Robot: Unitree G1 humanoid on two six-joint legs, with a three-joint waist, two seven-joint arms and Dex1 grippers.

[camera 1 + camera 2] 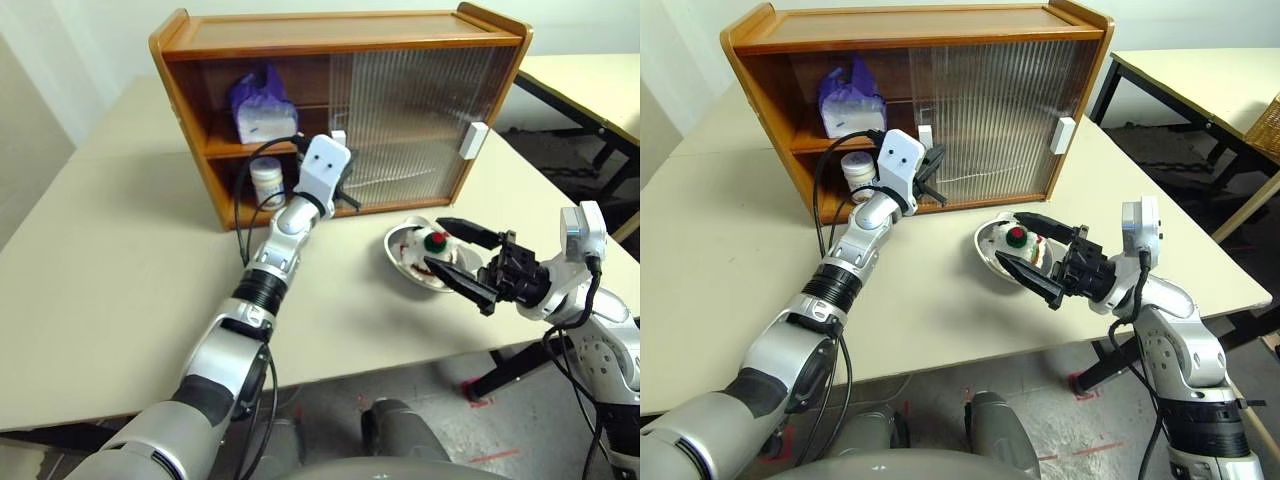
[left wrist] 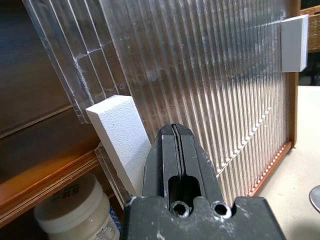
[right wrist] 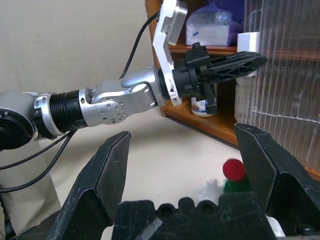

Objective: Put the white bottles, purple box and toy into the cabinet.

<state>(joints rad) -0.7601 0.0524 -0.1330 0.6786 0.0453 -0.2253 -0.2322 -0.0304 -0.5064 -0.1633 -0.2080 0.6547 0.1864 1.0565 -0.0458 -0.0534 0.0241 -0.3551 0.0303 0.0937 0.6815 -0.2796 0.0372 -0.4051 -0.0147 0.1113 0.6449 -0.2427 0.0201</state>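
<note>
Your left hand is pinched fully closed with nothing in it, its tips right at the white handle on the near edge of the cabinet's ribbed sliding door. Just beside that handle, in the cabinet's open half, two white bottles stand on the bottom level. The purple box sits on the inner shelf directly above one of them. A second white handle is on the far door, toward the cabinet's other end.

Your right hand is spread wide and holds nothing, hovering in front of the cabinet on the counter. Between its fingers and the cabinet lies a steel bowl with the toy inside, red pompom up. The bowl stands near the cabinet's closed half, apart from it.
</note>
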